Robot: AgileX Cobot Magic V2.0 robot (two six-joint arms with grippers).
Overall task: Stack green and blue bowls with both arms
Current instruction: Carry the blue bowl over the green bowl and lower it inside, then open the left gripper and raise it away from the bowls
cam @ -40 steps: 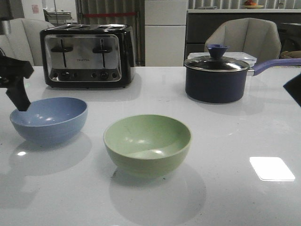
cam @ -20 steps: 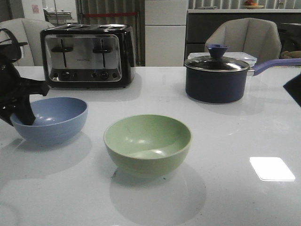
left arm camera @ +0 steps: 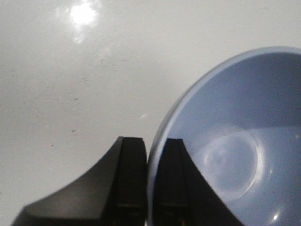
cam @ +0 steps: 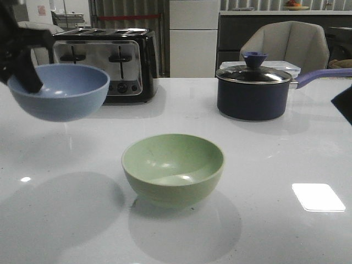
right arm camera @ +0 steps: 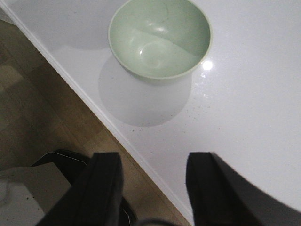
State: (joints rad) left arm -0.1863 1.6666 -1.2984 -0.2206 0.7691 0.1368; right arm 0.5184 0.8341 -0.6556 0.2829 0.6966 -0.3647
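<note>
The greyish blue bowl (cam: 59, 91) hangs in the air at the far left, well above the table. My left gripper (cam: 26, 77) is shut on its left rim, one finger inside and one outside; the wrist view shows the rim (left arm camera: 151, 165) pinched between the fingers (left arm camera: 131, 160). The pale green bowl (cam: 172, 168) stands upright and empty on the white table near the middle; it also shows in the right wrist view (right arm camera: 160, 37). My right gripper (right arm camera: 153, 160) is open and empty, above the table's front edge, apart from the green bowl. Only a dark corner of it (cam: 344, 102) shows at the right edge.
A black and chrome toaster (cam: 102, 65) stands at the back left, behind the lifted bowl. A dark navy lidded saucepan (cam: 253, 91) with a purple handle stands at the back right. The table's front edge (right arm camera: 84, 99) and the floor below show in the right wrist view.
My left gripper has closed on the blue bowl's rim and lifted it off the table, up and slightly right. The green bowl and right gripper have not moved.
</note>
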